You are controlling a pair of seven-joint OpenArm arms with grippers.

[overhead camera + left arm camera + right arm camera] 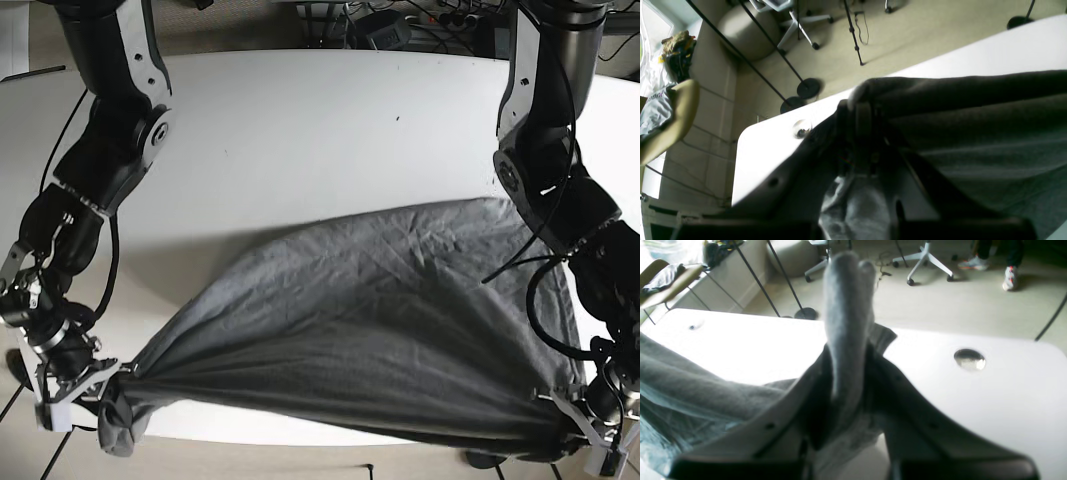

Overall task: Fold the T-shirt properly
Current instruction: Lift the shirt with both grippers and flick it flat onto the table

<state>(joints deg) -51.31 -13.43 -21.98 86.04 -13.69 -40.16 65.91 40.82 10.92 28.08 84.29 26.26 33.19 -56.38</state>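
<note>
A dark grey T-shirt (380, 320) is held stretched above the near half of the white table (300, 130). My left gripper (575, 415), at the base view's lower right, is shut on one corner of the shirt above the table's front edge; the left wrist view shows the cloth (973, 133) bunched between its fingers. My right gripper (100, 385), at the lower left, is shut on the other corner; the right wrist view shows a fold of cloth (846, 340) pinched upright between its jaws. The shirt's near edge hangs taut between the two grippers, well above the table's front edge.
The table has round cable holes (969, 359) near its corners. Beyond it stand tripod legs with round bases (808, 88), office chairs (927, 256) and a person's feet (1008, 275). A chair with clothes (666, 110) stands at the side.
</note>
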